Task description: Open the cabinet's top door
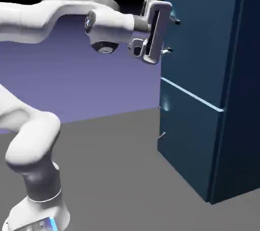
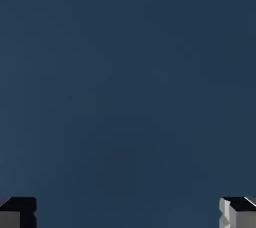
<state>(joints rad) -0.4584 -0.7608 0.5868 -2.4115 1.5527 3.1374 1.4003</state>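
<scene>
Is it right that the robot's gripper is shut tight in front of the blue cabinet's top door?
Not quite: the gripper is open, not shut. The hand view shows its fingertips far apart, with only the top door between them.

The white arm [image 1: 35, 17] stretches level toward the cabinet [image 1: 213, 88], its gripper [image 1: 170, 34] right at the top door [image 1: 195, 37], up near the cabinet's upper left edge. The fingers [image 1: 175, 21] stand spread apart, one above the other, their tips close to the door's face; whether they touch it is hard to say. Below the gripper lies the seam to the shorter lower door [image 1: 188, 138]. The cabinet stands on the grey floor [image 1: 117, 174], both doors flush.
</scene>
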